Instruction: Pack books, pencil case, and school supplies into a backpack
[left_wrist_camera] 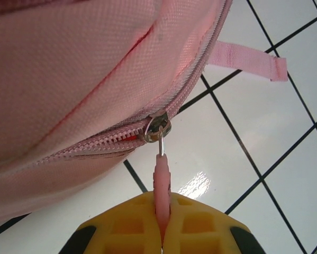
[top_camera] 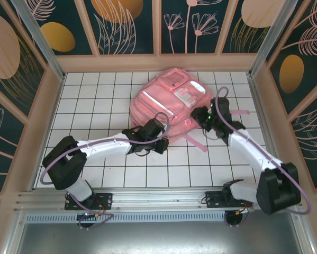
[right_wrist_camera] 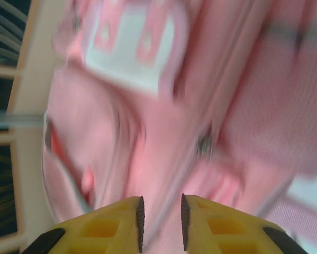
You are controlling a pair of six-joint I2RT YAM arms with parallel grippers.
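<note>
Pink fabric marks the backpack (top_camera: 169, 100), which lies on the white-tiled worktop (top_camera: 94, 100) nearer the far edge and right of centre, front pockets up. The left hand (left_wrist_camera: 162, 206) is clenched on the pink pull tab (left_wrist_camera: 162, 177) of the zipper. The tab hangs from a metal slider (left_wrist_camera: 157, 128) on the bag's near side, and a pink strap (left_wrist_camera: 248, 59) lies flat on the tiles beside it. The right hand (right_wrist_camera: 161, 214) hangs over the bag's right side, released — its fingers stand a little apart with nothing clamped between them, though that view is blurred.
</note>
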